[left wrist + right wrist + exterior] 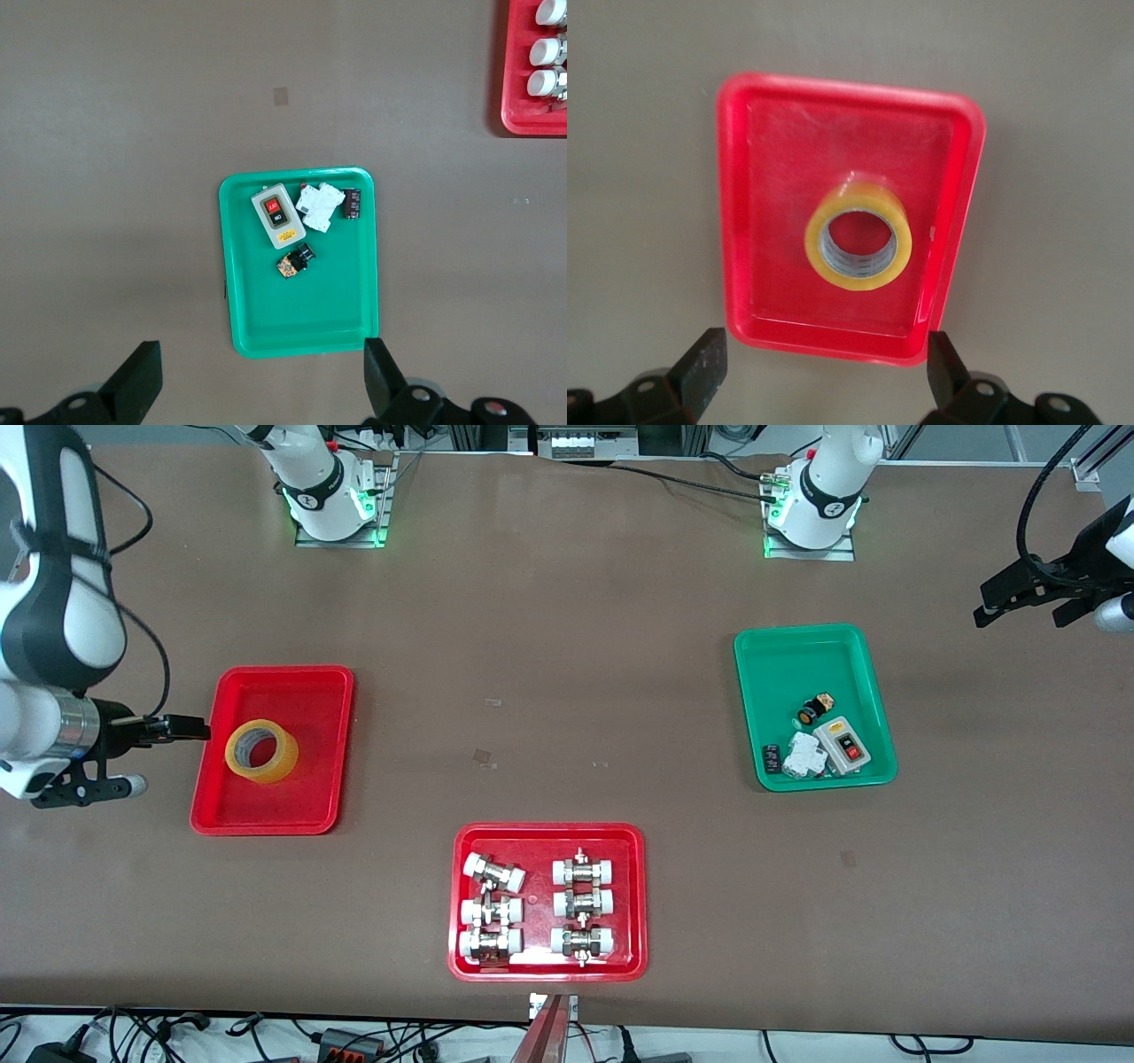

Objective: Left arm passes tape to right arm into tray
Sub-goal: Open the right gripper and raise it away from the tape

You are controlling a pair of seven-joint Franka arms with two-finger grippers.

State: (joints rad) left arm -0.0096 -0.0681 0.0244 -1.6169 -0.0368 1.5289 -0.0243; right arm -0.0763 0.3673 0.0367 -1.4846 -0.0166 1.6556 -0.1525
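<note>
Yellow tape [261, 751] x1 in red tray [283, 685]; 2 pincers, left [259, 382] & right [819, 370], both wide, empty.

Tape: wide yellow translucent plastic roll [858, 247], glossy, pale ribbed core.
Tray: shallow red plastic tray [762, 204], smooth, shiny bottom with glare.
Green tray: green plastic tray [292, 310], smooth, satin sheen.
Fittings: bright metal fittings, white plastic caps [580, 903].
Table: brown matt tabletop [549, 673], even.
</note>
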